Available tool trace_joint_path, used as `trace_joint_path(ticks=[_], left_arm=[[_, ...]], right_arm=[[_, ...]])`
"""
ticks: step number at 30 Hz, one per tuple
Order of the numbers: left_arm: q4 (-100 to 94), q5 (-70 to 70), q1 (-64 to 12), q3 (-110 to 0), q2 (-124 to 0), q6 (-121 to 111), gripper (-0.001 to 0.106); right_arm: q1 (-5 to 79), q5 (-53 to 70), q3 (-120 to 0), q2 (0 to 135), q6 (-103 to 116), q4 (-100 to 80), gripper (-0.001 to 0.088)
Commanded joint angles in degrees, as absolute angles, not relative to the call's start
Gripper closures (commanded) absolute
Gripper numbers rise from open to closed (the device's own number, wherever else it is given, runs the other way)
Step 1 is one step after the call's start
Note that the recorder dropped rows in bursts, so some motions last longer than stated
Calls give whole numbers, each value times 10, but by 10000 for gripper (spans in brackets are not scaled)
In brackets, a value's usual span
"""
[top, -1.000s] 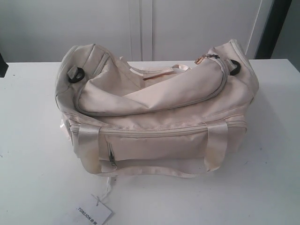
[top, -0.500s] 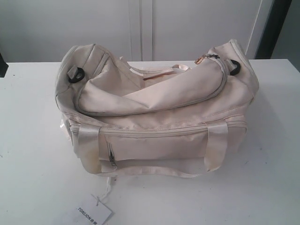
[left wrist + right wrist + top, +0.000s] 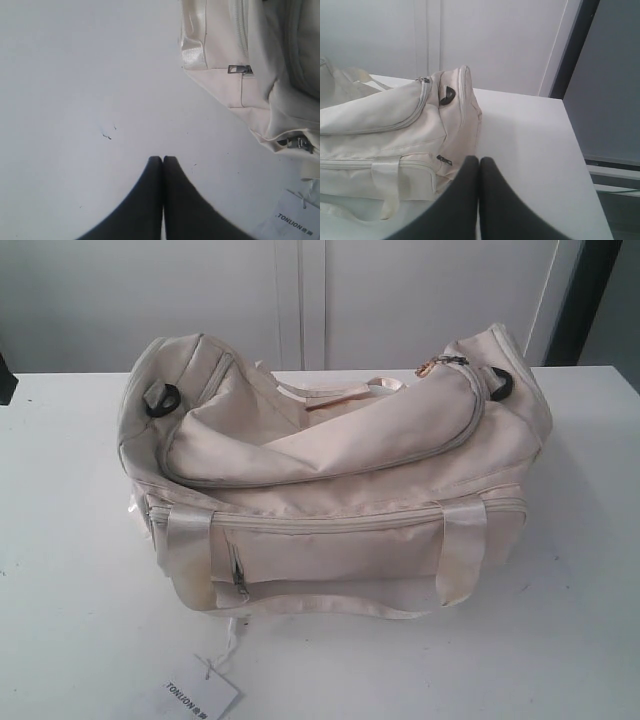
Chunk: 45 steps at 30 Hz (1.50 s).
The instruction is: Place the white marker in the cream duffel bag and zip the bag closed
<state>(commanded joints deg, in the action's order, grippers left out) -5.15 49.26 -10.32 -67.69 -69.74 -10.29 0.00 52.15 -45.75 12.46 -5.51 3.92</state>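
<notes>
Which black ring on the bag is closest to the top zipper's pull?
The right-end ring of the bag, as the exterior view shows it: the zipper pull lies close by. The left-end ring has none nearby.

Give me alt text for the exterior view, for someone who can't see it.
A cream duffel bag lies on a white table, its curved top zipper apparently closed, pull at the right end. A white paper tag on a string lies in front.
</notes>
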Motion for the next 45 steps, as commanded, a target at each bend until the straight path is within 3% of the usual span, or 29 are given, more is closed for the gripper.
trace_joint_path(ticks=[17, 25, 36, 45], left_arm=[[-52, 493, -103, -677, -697, -103, 1053], [-52, 493, -103, -677, -697, -103, 1053], [-52, 493, -103, -677, -697, -103, 1053], [-52, 493, -103, -677, -697, -103, 1053]], right_arm=[[0, 521, -446, 123, -23, 12, 868], [0, 476, -378, 86, -23, 0, 868], [0, 314, -255, 24, -23, 0, 868], [0, 272, -140, 0, -23, 0, 868]])
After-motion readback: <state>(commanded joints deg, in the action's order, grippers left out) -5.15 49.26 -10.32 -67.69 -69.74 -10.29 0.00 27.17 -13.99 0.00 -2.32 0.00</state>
